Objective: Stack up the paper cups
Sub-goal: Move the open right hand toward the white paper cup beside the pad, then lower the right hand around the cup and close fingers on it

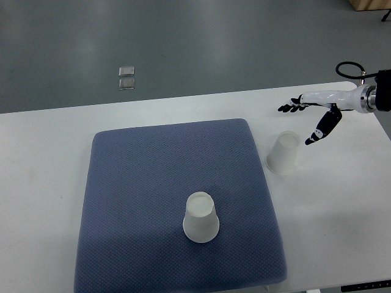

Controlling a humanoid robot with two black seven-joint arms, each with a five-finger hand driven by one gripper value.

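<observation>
Early in the stacking, by the look of it: two cups well apart, neither held, nothing nested yet. Approach stage, then, with the pick-up not yet made.

On the white tabletop (49,159), a blue-grey square padded mat (146,177) filling the middle. Toward the mat's near edge, a white paper cup standing upside down (201,218), base up, wide rim on the fabric. Off the mat's right edge, on bare table, a second white paper cup also standing upside down, closed base up, wide rim on the table. Just beside the mat, though contact with its edge cannot be settled from here.

Entering from the right edge at the far right of the table, the white-and-black right hand (317,113), hovering just beyond and to the right of the second cup. Fingers apart and relaxed, four dark fingertips (290,107) stretched leftward, thumb hanging down toward the cup's base end. Clamped on nothing; near the cup but apparently clear of it, with a sliver of table visible between thumb tip and cup wall.

Next move, as a judgement: lower and shift left-nearward to bracket the second cup's wall between thumb and fingers, close gently enough not to crush thin paper, then lift it, already mouth-down, and carry it left and nearer, over the upturned cup on the mat. Likely risk: a light cup tipping or skidding away on first touch.

No left hand anywhere in view.
</observation>
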